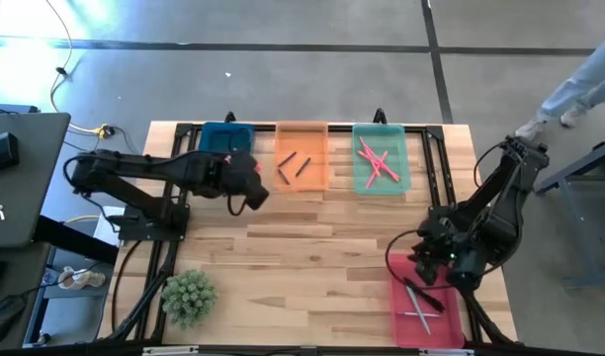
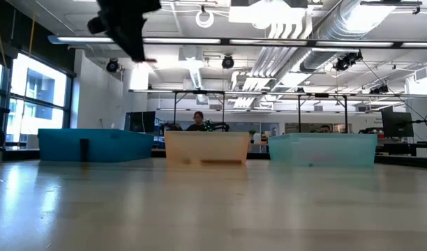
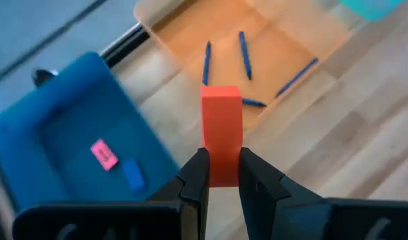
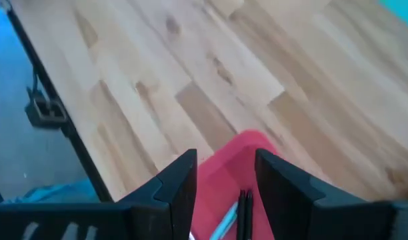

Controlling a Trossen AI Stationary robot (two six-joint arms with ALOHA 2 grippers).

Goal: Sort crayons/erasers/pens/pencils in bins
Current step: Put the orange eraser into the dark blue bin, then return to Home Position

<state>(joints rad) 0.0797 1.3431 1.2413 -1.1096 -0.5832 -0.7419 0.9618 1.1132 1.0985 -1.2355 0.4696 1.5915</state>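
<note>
My left gripper [image 3: 222,160] is shut on an orange-red eraser [image 3: 222,127] and hangs above the wood between the dark blue bin [image 1: 226,138] and the orange bin [image 1: 302,156]; in the low view it sits high up [image 2: 130,31]. The blue bin holds a pink eraser [image 3: 105,155] and a blue eraser [image 3: 132,175]. Dark crayons [image 3: 245,56] lie in the orange bin. Pink pencils [image 1: 378,160] lie in the green-teal bin [image 1: 382,156]. My right gripper [image 4: 225,163] is open over the far end of the red-pink bin [image 1: 426,302], which holds pens [image 1: 421,297]. My left gripper pinches the orange-red eraser at its lower end [image 3: 223,175] between the two fingers [image 3: 196,177], one on each broad side. The block sticks out past the fingertips and is lifted clear of the table, above bare wood beside the blue bin.
A small green plant [image 1: 189,297] stands near the table's front left. A black frame [image 1: 433,133] runs around the far bins. Bare wood [image 1: 322,237] spreads across the table's middle. A person's leg [image 1: 569,99] shows beyond the right far corner.
</note>
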